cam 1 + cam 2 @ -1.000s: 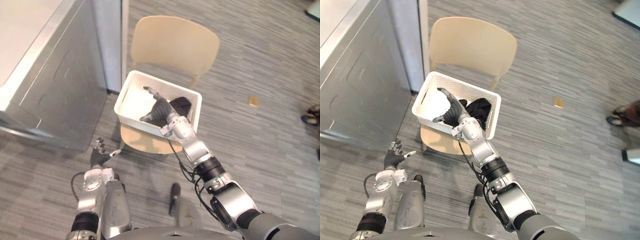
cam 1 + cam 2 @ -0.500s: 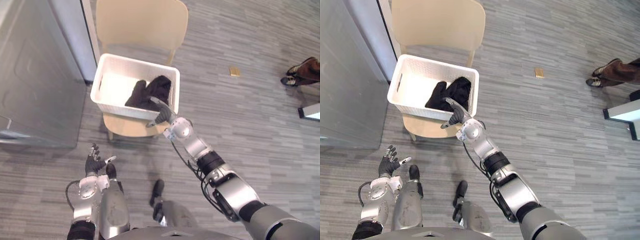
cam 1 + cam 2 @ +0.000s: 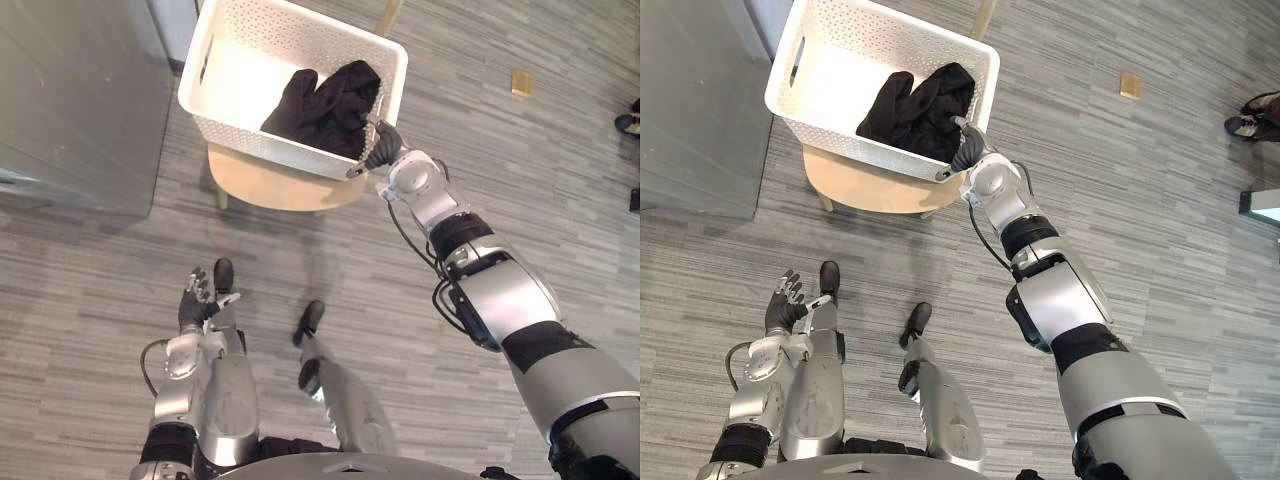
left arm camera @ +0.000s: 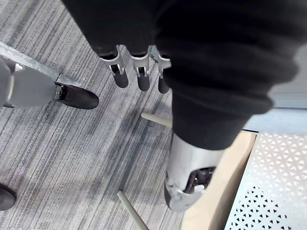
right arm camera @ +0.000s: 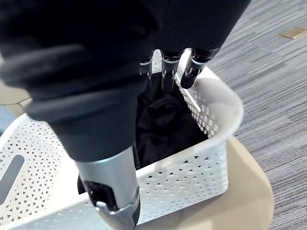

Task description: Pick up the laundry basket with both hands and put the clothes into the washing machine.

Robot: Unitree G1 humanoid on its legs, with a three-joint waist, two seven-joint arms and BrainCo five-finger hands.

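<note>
A white perforated laundry basket (image 3: pixel 232 128) stands on a beige chair (image 3: pixel 270 185). Dark clothes (image 3: pixel 325 100) lie bunched in its right half. My right hand (image 3: pixel 383 152) is at the basket's near right corner, open. In the right wrist view its straight fingers (image 5: pixel 165 72) reach over the rim (image 5: pixel 225 103) above the clothes (image 5: pixel 163 120), and the thumb (image 5: pixel 112 196) sits outside the near wall. My left hand (image 3: pixel 198 300) hangs low over the floor, well short of the chair, open. Its fingers (image 4: pixel 139 76) are straight, with the basket's corner (image 4: pixel 280 182) off to one side.
A grey metal machine (image 3: pixel 70 100) stands just left of the chair. A small tan piece (image 3: pixel 520 82) lies on the grey striped floor to the right. A person's shoes (image 3: pixel 1255 108) show at the right edge, with a white object's corner (image 3: pixel 1262 205) below them.
The camera has tipped down and closer. My right hand has drawn back from inside the basket, over the clothes, to its near right corner. The left hand stays low and open.
</note>
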